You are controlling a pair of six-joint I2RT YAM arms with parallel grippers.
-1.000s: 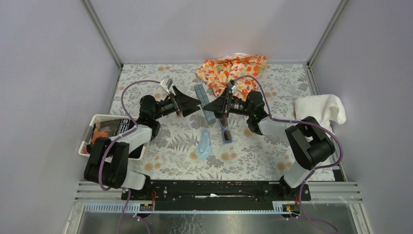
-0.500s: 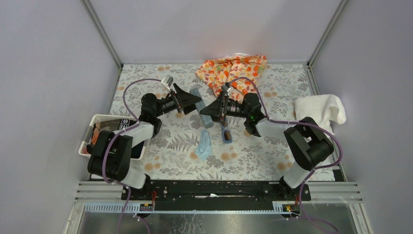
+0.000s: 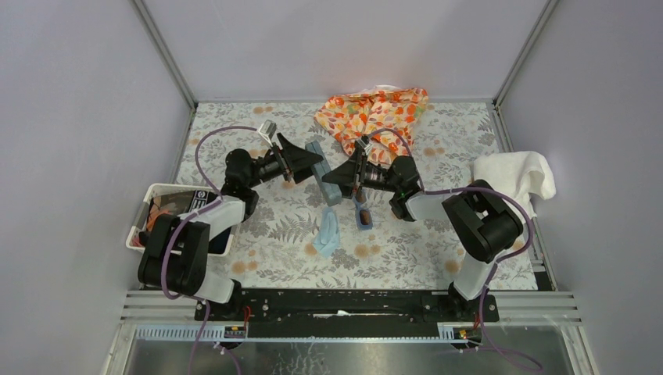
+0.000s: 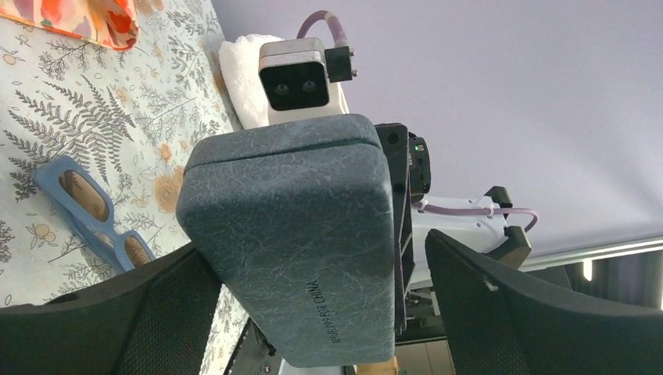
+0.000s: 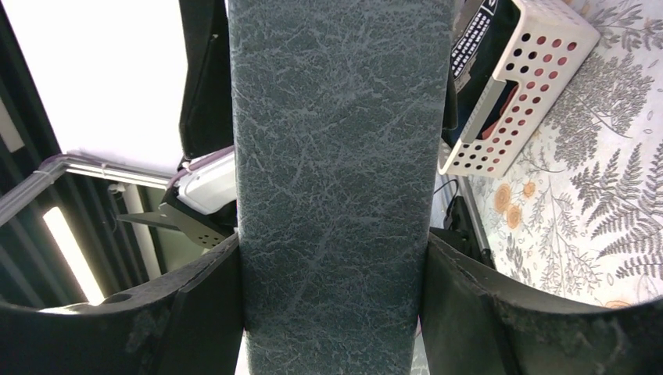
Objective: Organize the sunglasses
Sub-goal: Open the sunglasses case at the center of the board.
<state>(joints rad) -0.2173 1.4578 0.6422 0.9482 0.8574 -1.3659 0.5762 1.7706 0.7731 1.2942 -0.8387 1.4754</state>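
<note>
Right gripper (image 5: 332, 312) clamps the grey glasses case (image 4: 297, 234), probably steadying it for opening. Left gripper (image 4: 313, 328) straddles it, jaws spread; sunglasses (image 3: 362, 211) lie beside.

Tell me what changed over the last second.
The left gripper stayed almost still by the glasses case, and its open jaws now straddle one end. The right arm's elbow swung inward, and the right gripper, shut on the case, carried it slightly left. Both gripper openings, the sunglasses and the light blue cloth stayed as they were.
</note>
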